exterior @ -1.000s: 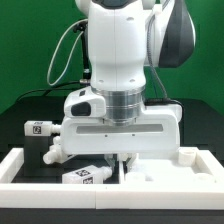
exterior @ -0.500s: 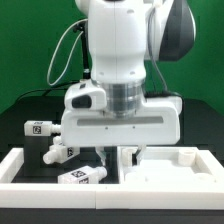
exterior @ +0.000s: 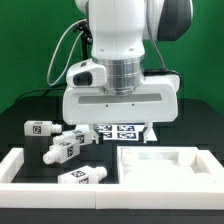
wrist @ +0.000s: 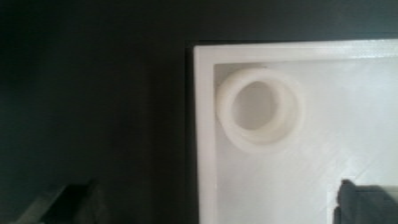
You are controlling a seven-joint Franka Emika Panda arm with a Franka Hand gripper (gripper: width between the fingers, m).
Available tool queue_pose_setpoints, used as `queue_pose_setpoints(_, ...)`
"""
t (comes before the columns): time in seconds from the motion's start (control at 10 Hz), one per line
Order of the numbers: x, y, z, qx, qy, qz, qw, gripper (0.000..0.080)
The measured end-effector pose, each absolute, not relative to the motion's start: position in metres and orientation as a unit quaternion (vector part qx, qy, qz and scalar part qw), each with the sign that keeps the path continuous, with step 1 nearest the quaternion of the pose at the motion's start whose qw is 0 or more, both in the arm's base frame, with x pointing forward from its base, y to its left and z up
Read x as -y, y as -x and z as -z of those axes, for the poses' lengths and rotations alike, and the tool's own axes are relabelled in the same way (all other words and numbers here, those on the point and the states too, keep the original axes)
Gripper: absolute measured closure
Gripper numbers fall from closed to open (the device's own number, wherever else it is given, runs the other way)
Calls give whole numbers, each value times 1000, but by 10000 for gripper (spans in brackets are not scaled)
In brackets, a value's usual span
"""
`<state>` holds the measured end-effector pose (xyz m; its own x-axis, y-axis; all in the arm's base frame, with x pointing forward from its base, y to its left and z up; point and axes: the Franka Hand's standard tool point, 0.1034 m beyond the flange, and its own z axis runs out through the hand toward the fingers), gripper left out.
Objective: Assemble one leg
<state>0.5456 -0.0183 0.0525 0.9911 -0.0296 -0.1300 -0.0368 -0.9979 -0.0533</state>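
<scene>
White arm [exterior: 118, 30], black joint cap [exterior: 178, 18], ribbed grey ring [exterior: 125, 73], black cable [exterior: 60, 48]

You see smooth, matt white plastic on the panel [exterior: 186, 157] and the leg [exterior: 66, 148]; the arm's shell [exterior: 118, 35] looks glossy.

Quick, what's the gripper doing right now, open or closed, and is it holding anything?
Gripper: open, holding nothing.

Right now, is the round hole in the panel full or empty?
Empty. The wrist view shows the hole in the panel corner as a bare hollow, nothing in it.
</scene>
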Motion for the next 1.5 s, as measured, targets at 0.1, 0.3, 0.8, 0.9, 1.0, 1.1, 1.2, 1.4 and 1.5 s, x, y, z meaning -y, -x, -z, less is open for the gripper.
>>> queue_pose_setpoints(0.1, 18, -545, -52, -17, 997, -65, 28, 154)
queue_pose_setpoints(0.3, 19, -543, -51, -8, 998, -64, 28, 151)
queue_pose_setpoints(0.8, 67, -518, -63, 272, 961, -42, 30, 151)
queue_pose_setpoints(0.9, 67, -519, -64, 280, 958, -44, 31, 151)
queue_pose_setpoints(1.0, 67, -519, -63, 308, 950, -43, 32, 151)
queue_pose_setpoints(1.1, 67, -519, -63, 350, 935, -42, 33, 151)
queue_pose_setpoints(1.2, 68, -519, -63, 386, 921, -42, 34, 151)
queue_pose_setpoints(1.4, 76, -517, -63, 493, 869, -31, 33, 151)
queue_pose_setpoints(1.5, 87, -513, -62, 566, 823, -26, 35, 151)
